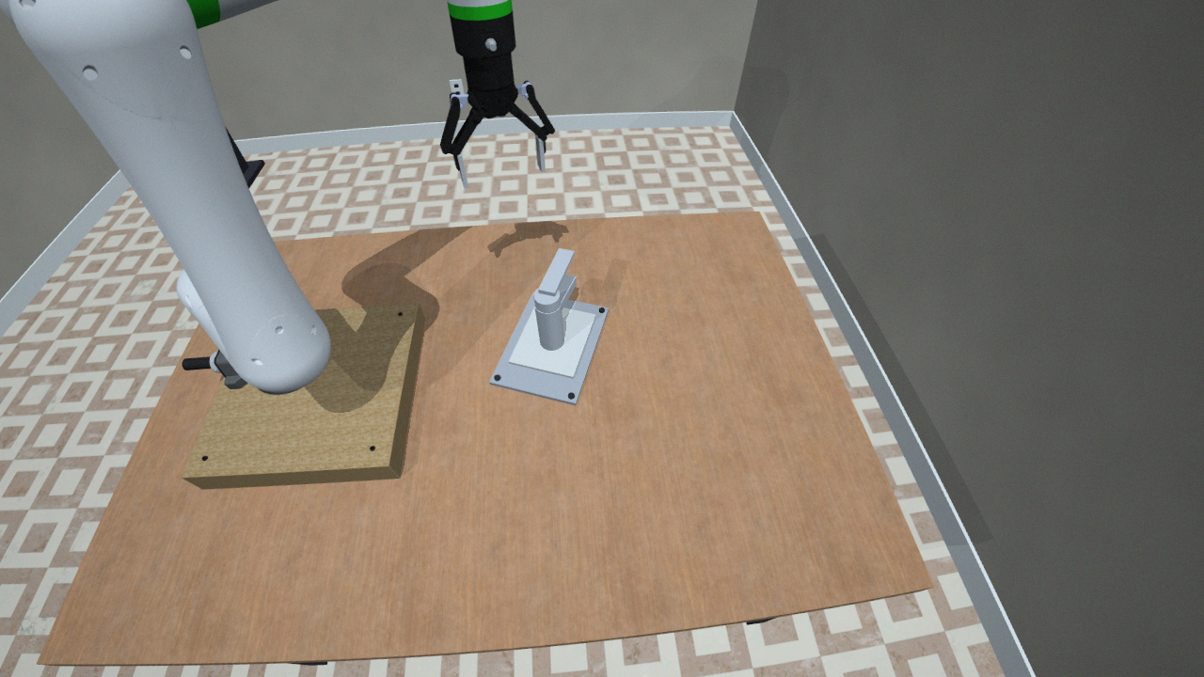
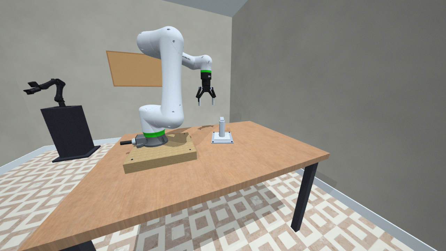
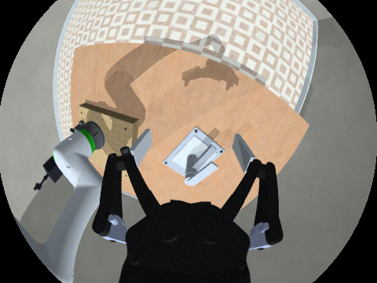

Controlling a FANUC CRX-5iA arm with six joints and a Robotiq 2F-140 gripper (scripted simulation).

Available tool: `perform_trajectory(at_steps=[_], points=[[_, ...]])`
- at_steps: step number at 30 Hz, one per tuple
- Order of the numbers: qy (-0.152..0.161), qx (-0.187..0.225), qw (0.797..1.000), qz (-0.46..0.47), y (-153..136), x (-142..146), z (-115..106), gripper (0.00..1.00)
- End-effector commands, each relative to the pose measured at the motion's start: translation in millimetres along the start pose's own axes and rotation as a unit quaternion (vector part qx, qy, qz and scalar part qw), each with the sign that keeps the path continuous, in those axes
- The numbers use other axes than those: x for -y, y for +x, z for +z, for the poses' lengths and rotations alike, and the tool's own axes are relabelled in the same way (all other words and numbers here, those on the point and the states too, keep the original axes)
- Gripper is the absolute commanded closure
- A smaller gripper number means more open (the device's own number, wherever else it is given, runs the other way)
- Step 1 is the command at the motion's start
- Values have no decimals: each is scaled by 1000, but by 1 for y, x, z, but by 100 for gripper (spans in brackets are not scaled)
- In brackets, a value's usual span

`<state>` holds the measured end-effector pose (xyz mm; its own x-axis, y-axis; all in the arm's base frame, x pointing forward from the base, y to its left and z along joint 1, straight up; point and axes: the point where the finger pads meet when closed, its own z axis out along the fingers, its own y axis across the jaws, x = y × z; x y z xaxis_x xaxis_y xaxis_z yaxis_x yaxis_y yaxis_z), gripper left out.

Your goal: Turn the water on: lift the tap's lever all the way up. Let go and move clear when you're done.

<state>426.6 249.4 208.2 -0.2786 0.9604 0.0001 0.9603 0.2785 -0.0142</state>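
Note:
A grey tap (image 1: 550,323) (image 2: 221,128) (image 3: 194,160) stands upright on a square grey base plate (image 1: 514,375) (image 2: 215,140) (image 3: 177,152) near the middle of the wooden table. Its flat lever (image 1: 556,273) (image 2: 222,119) (image 3: 204,173) sits on top of the column and points toward the far side of the table. My gripper (image 1: 499,165) (image 2: 205,101) (image 3: 192,137) is open and empty. It hangs high above the table, fingers pointing down, a little beyond the tap and well clear of the lever.
The arm's base stands on a light wooden block (image 1: 320,429) (image 2: 162,156) left of the tap. The wooden table (image 1: 673,471) (image 2: 218,174) has edges near the right wall. A black stand with a small dark arm (image 2: 67,131) is on the floor at the far left.

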Motion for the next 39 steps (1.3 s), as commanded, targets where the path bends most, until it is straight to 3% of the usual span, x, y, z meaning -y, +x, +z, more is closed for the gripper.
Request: perform_trajectory(at_steps=[1, 18, 21, 32, 34, 35, 37, 39], points=[[0, 0, 1000, 0, 0, 0, 0, 0], [0, 0, 1000, 4, -2, -1, 0, 0], [-2, -1, 996, 89, -39, -21, 1, 0], [-5, -4, 968, 251, -118, -50, 4, 0], [-5, -4, 968, 251, -118, -50, 4, 0], [-6, -4, 956, 294, -141, -56, 5, 0], [-6, -5, 948, 318, -154, -59, 6, 0], [-6, -5, 947, 321, -155, -59, 6, 0]])
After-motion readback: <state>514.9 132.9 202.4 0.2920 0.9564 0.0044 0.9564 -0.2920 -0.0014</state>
